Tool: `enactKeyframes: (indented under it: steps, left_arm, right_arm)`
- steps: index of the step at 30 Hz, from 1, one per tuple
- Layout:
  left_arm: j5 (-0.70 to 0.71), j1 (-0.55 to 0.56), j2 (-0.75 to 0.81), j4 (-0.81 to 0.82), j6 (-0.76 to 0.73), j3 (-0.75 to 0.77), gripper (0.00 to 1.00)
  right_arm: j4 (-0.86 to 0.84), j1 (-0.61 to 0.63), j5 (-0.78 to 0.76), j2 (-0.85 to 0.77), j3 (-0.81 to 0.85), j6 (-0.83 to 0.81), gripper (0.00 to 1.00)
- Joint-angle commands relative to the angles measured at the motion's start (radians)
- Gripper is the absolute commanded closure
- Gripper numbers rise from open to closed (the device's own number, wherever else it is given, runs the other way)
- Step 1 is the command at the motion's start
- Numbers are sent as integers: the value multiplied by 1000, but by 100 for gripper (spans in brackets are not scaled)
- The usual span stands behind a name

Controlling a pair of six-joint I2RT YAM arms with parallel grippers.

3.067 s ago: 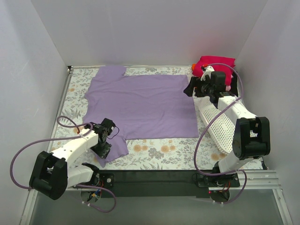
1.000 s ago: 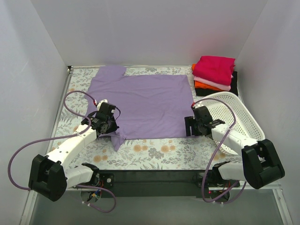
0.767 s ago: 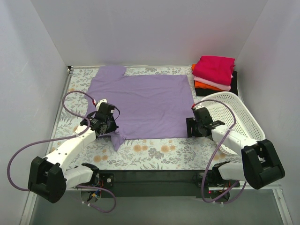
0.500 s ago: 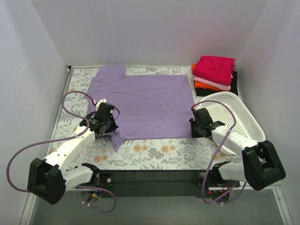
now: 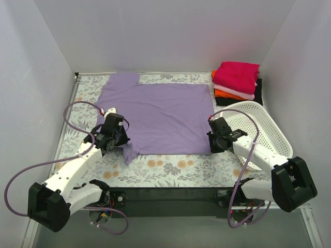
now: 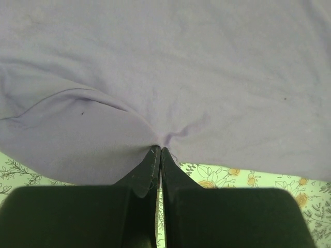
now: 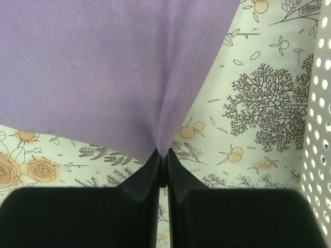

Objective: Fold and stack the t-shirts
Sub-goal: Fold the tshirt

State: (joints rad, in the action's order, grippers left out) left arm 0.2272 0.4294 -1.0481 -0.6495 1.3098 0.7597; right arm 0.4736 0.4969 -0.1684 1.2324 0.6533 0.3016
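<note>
White walls are enclosing a desk point(image 5: 170, 168) that is wearing a floral-printed cover, with both arm bases sitting at its near edge.

On the left, the left arm is reaching forward to the near left part of the lavender t-shirt point(image 5: 155, 116). The left pincer point(image 6: 158, 149) is clenched, its two black fingers pressing tip to tip on a small pucker of purple cloth where the near sleeve point(image 6: 67, 134) is meeting the body of the shirt. Creases are fanning out from that pinch, and the sleeve is bunching just to the left of it.

Across the middle, the shirt is lying spread flat on the desk, its far sleeve pointing toward the back wall and its hem side facing right.

Further right, the right pincer point(image 7: 161, 152) is also clamped tight, gripping the near right corner of the shirt. The stitched hem is running straight down into the closed tips, and the corner is drawing to a point there over the flower print.

Just right of that pincer, the white lattice basket point(image 5: 264, 132) is lying tilted on the desk, with the right arm crossing over its near side.

At the far right corner, well apart from both pincers, the folded t-shirts point(image 5: 237, 80) are sitting in a stack: magenta on top, then pale pink, orange and black.
</note>
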Motion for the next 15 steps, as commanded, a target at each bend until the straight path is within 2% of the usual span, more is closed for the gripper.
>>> enactKeyframes:
  steps: [1,7,15]
  left_arm:
    - [-22,3,40,19,-24,-8,100]
    - [-13,3,53,36,-24,6,100]
    - [3,3,31,145,20,29,100]
  right_arm:
    - [111,23,-20,-2,37,31,99]
    - [114,32,-19,45,77,8,99]
    - [118,31,-46,203,281,-87,99]
